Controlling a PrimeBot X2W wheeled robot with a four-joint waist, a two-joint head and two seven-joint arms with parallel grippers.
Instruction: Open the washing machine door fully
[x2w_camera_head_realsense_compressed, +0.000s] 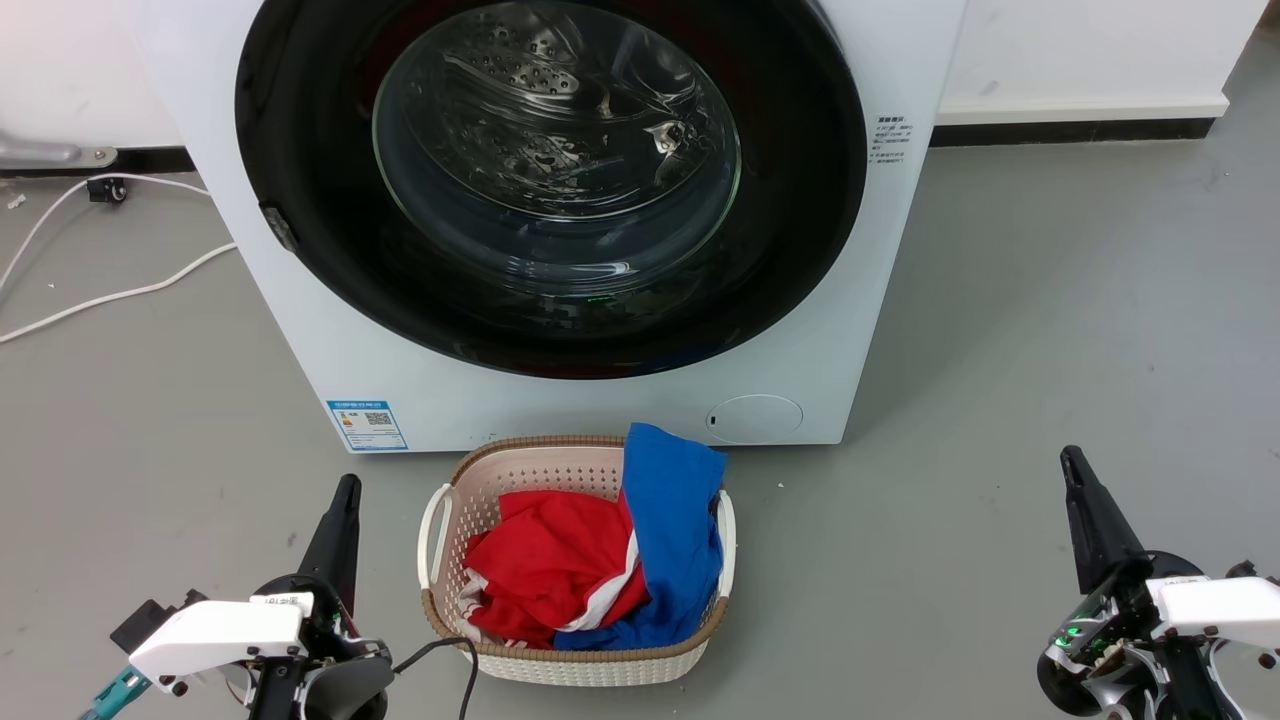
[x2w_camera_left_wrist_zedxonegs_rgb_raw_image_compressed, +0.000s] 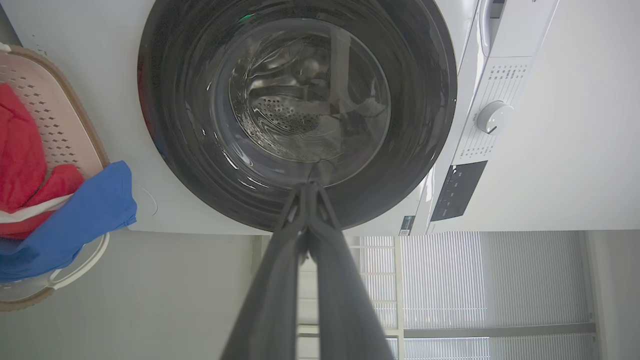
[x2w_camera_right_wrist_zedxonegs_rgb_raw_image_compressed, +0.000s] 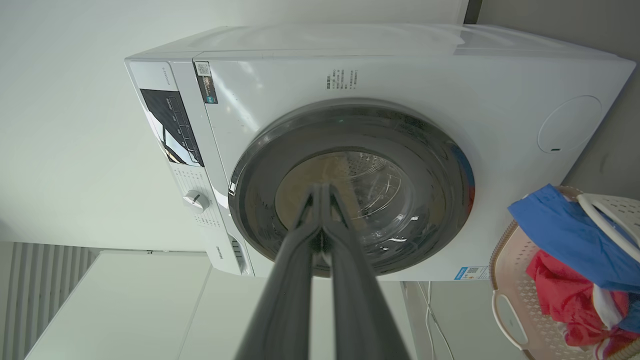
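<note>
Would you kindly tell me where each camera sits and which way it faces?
Head view: on the head, looking down at the washing machine door and basket; left gripper and right gripper low.
Left wrist view: left wrist, rolled sideways, facing door along shut fingers.
Right wrist view: likewise, from the right wrist.
Shared: door and basket.

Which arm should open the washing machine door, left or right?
Probably the left. The washing machine door is shut, and its small grey catch sits on its left edge, the side where the left gripper is. The right gripper is farther away.
</note>
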